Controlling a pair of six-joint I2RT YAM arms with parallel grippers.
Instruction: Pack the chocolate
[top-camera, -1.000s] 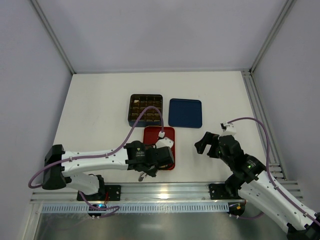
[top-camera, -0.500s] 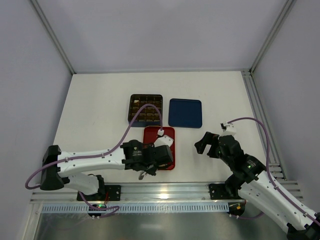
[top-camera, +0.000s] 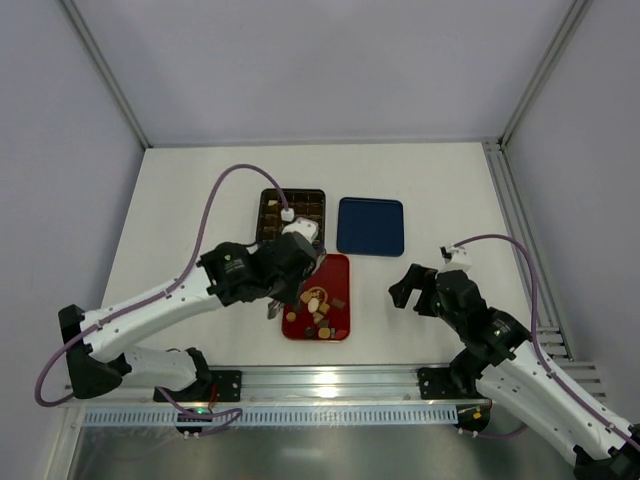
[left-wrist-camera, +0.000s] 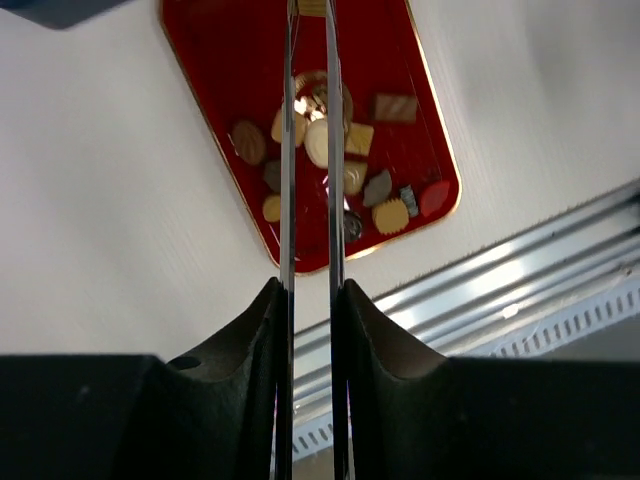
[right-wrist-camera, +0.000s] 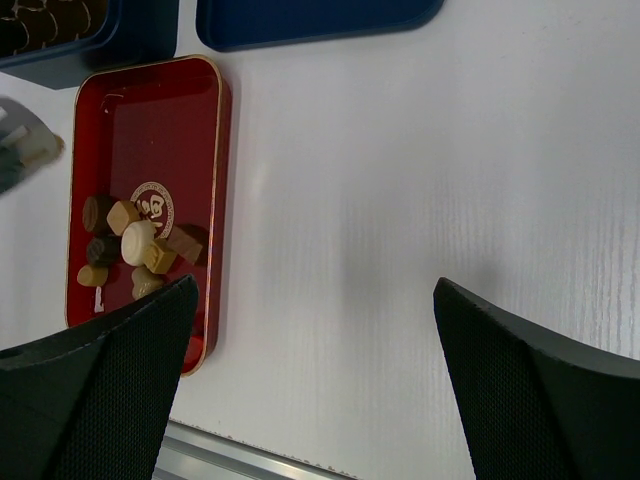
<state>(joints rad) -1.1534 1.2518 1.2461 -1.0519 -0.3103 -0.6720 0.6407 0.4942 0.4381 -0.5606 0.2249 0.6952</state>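
Note:
Several small chocolates, dark brown, tan and cream, lie in the near half of the flat red tray. They also show in the left wrist view and the right wrist view. My left gripper hangs above the tray's left side, shut on metal tweezers whose blades reach to the tray's far end. A small tan bit shows at their tips, cut off by the frame edge. My right gripper is open and empty over bare table right of the tray.
A dark brown gridded box sits just beyond the red tray, with some brown pieces in its cells. A blue tray lies to its right. A metal rail runs along the near table edge.
My left arm has risen and swung from low over the red tray's near end toward the box. The chocolates in the tray are now uncovered. The right arm has not moved.

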